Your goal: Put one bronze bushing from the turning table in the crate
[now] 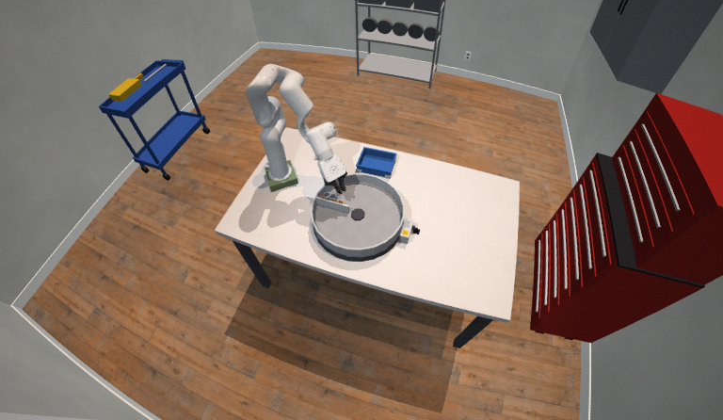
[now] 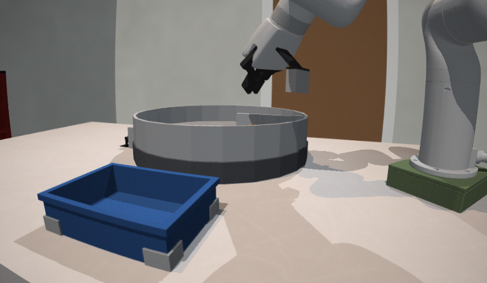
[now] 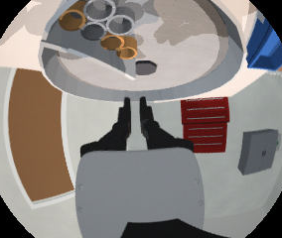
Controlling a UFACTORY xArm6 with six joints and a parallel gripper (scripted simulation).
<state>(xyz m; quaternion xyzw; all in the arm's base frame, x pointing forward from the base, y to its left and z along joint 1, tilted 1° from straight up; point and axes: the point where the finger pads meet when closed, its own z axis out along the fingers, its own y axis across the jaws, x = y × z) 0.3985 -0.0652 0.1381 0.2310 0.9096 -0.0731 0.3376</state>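
Reading the top view first, you have the gripper (image 1: 340, 188) (image 2: 252, 92) (image 3: 135, 104) over the near-arm side of the turning table (image 1: 356, 250) (image 2: 222, 139) (image 3: 235, 52). The bushings bunch just beyond its fingertips, toward the divider (image 1: 332, 206) (image 2: 244, 118) (image 3: 106, 64). They are tiny at this size, so which bronze one is nearest is hard to swear to. Your crate (image 1: 375, 169) (image 2: 104, 213) (image 3: 267, 42) sits just outside the rim, on the other side of the gripper from the divider.

From the exterior view, you can see the fingertips hanging above the rim, the whole hand leaning. The bushings are down behind the wall, with no bronze colour showing, so your coming move looks to be mostly downward.

Through the wrist view, your fingers stand narrowly parted with nothing between them. The likely pick, the bronze bushing (image 3: 127, 53) at the hub end of the group, lies in the turning table, up the picture from the fingertips and a touch left. It seems to stand on end, long axis upright: a small, open-bored orange-brown ring, close against a second bronze bushing (image 3: 112, 43). You would probably want the fingers wider and straighter before lowering.
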